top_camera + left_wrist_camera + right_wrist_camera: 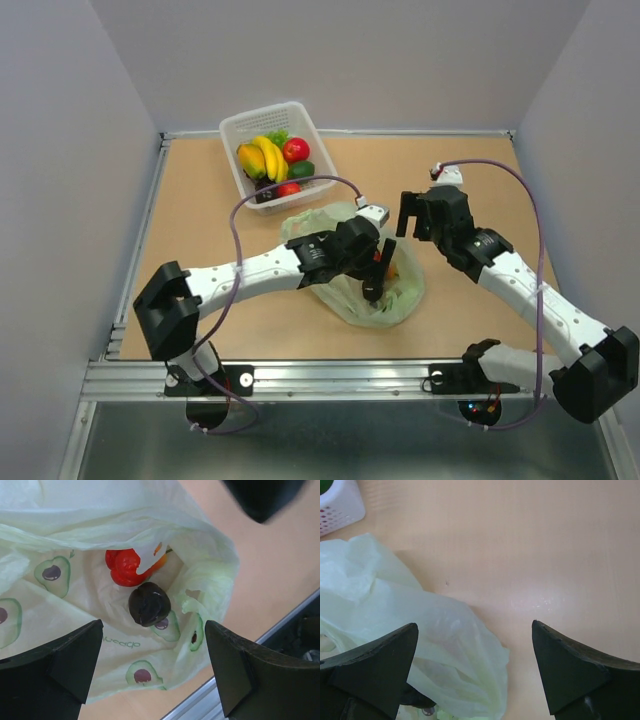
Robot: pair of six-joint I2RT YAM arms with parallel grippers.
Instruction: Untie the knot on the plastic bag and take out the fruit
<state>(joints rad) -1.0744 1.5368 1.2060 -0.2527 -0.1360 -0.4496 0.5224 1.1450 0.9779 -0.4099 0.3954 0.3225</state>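
The pale green plastic bag [345, 300] lies mid-table, its mouth open; no knot shows. My left gripper [378, 280] is open and is held above the bag's mouth. In the left wrist view the open left gripper [155, 675] hovers over the bag's inside [100, 625], printed with avocados. There lie a dark fruit [149, 603], a red fruit [122, 566] and a partly hidden orange one [159, 562]. My right gripper [412, 215] is open and empty, just right of the bag. In its wrist view the right gripper [475, 670] is above the bag's edge [435, 645].
A white basket [238, 128] stands at the back, holding a banana [270, 155], a red fruit [295, 150], a yellow-orange fruit [250, 160] and green ones. Its corner shows in the right wrist view [337, 507]. The table's metal front rail [330, 378] is near.
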